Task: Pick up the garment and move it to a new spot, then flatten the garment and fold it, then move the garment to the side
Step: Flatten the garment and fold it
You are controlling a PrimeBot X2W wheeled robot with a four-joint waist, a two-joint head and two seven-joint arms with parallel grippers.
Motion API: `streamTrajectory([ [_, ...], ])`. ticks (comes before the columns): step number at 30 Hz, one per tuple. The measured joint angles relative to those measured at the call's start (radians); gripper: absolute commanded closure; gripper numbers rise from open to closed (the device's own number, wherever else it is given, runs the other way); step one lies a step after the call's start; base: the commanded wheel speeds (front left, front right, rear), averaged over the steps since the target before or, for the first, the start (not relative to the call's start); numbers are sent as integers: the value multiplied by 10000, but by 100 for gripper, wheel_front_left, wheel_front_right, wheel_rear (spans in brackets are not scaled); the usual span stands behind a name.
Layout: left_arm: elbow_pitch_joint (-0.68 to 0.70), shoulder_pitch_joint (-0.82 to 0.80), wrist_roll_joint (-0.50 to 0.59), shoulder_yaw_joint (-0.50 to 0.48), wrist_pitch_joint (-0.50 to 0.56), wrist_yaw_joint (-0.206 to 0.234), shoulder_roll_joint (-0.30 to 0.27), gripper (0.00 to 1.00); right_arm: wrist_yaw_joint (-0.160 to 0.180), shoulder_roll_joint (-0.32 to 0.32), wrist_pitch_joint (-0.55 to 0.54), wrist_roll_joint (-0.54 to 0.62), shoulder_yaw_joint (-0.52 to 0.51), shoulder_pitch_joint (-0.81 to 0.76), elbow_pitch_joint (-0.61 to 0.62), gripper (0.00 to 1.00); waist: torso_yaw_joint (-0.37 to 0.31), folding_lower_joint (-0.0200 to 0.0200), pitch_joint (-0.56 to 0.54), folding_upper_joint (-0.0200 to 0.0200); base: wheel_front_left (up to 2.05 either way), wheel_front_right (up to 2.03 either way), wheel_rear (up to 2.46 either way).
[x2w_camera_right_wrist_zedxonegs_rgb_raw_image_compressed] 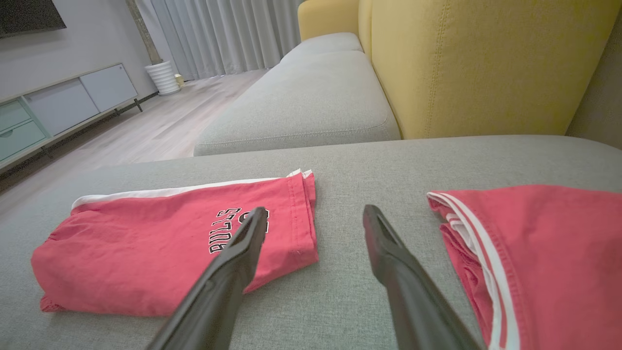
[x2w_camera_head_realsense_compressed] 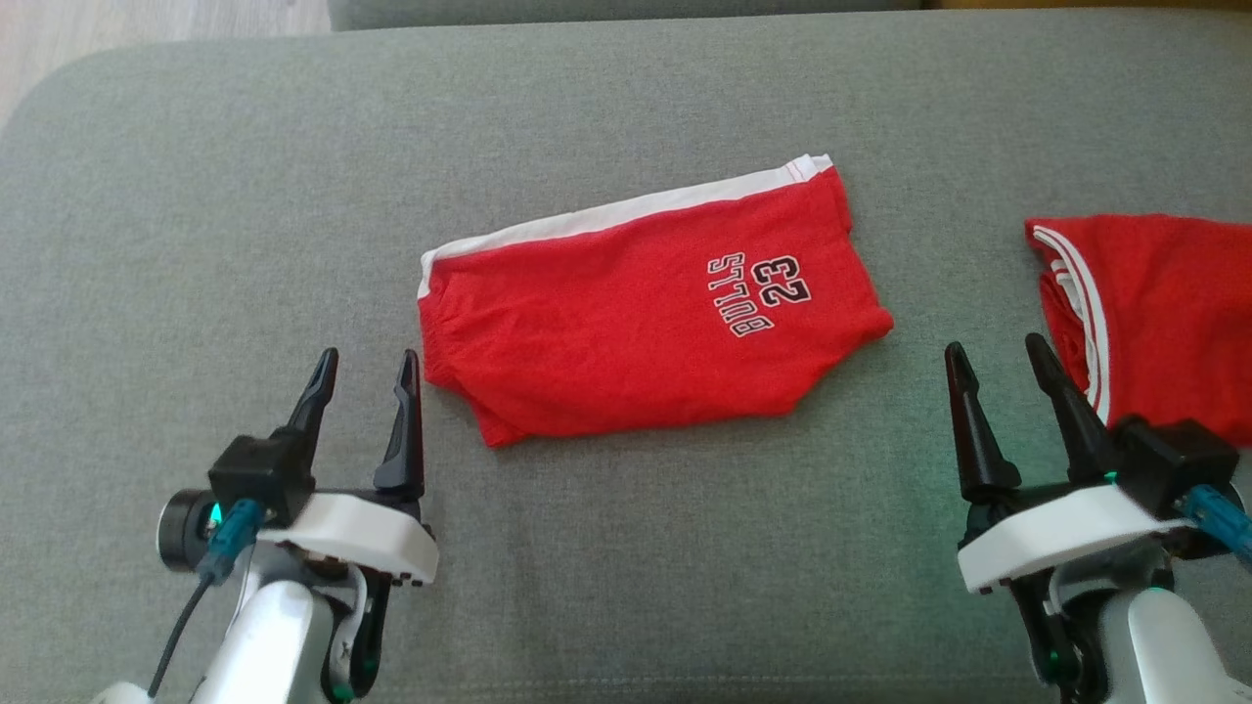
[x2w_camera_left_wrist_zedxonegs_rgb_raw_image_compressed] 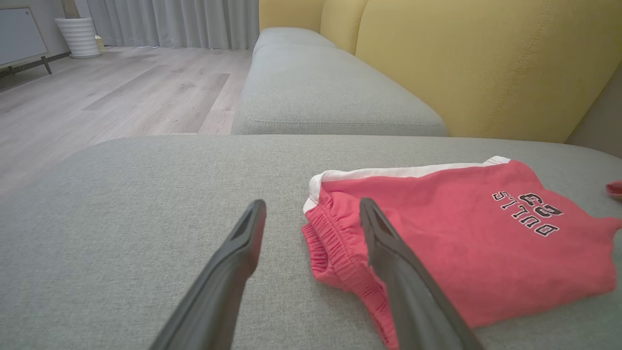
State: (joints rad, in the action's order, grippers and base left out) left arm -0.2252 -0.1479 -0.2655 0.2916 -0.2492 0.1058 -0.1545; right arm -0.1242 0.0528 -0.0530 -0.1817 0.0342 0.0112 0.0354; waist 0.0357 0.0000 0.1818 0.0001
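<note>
Nearest us we count two grippers, the left gripper [x2w_camera_head_realsense_compressed: 369, 357] and the right gripper [x2w_camera_head_realsense_compressed: 995, 344]. Each has its two dark fingers spread wide and grips nothing, over the grey cushion [x2w_camera_head_realsense_compressed: 196, 196]. A little farther out, between them, lies one pair of red shorts [x2w_camera_head_realsense_compressed: 646, 313]. It is folded flat, with a white band along its far edge and "BULLS 23" on top, and its waistband sits just beside the left gripper. One second red garment [x2w_camera_head_realsense_compressed: 1164, 313], white-striped, lies apart at the right. Beyond we see one more grey seat [x2w_camera_left_wrist_zedxonegs_rgb_raw_image_compressed: 330, 92], yellow backrests [x2w_camera_right_wrist_zedxonegs_rgb_raw_image_compressed: 486, 63], wooden floor [x2w_camera_left_wrist_zedxonegs_rgb_raw_image_compressed: 121, 92] and one white pot [x2w_camera_left_wrist_zedxonegs_rgb_raw_image_compressed: 77, 36].
</note>
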Motion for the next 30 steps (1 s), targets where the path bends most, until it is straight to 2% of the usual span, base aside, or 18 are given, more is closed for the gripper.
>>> streamTrajectory([
  [7, 0, -81, -2, 150, 0, -2, 2, 0, 0, -17, -90, -4, -94, 120, -499, 0, 138, 0, 219, 0, 0, 0, 0],
  [10, 4, -341, -2, 188, 0, -2, 35, 0, 0, -13, -90, -4, -107, 773, -1340, 0, 264, 0, 440, 0, 0, 0, 0],
  [17, -73, -886, -2, 267, -2, -79, 274, 0, 0, 196, -104, 44, 314, 3245, -4169, 0, 636, 0, 971, 0, 0, 0, 0],
  [22, -196, -1090, -2, 284, -2, -102, 441, 0, 0, 226, -174, 54, 313, 3700, -5662, 0, 953, 0, 1187, 0, 0, 0, 0],
  [25, -173, -1107, 0, 238, -2, -104, 514, 0, 0, 228, -196, 33, 313, 4077, -6101, 0, 1032, 0, 1267, 0, 0, 0, 0],
  [26, -169, -1106, 2, 226, -2, -104, 552, 0, 0, 228, -226, -56, 320, 4239, -6245, 11, 1044, 0, 1279, 0, 0, 0, 0],
  [27, -167, -1106, 2, 209, -2, -104, 585, 0, 0, 228, -274, -130, 357, 4382, -6374, 11, 1046, 0, 1283, 0, 0, 0, 0],
  [28, -153, -1106, 4, 194, -2, -104, 606, 0, 0, 228, -286, -221, 412, 4497, -6500, 75, 1044, 0, 1282, 0, 0, 0, 0],
  [29, -132, -1106, 10, 180, -2, -105, 614, 0, 2, 228, -313, -364, 456, 4565, -6596, 100, 1041, 0, 1279, 0, 0, 0, 0],
  [30, -117, -1105, 50, 161, -4, -138, 614, 0, 0, 228, -311, -468, 512, 4596, -6654, 100, 1035, 0, 1274, 0, 0, 0, 0],
])
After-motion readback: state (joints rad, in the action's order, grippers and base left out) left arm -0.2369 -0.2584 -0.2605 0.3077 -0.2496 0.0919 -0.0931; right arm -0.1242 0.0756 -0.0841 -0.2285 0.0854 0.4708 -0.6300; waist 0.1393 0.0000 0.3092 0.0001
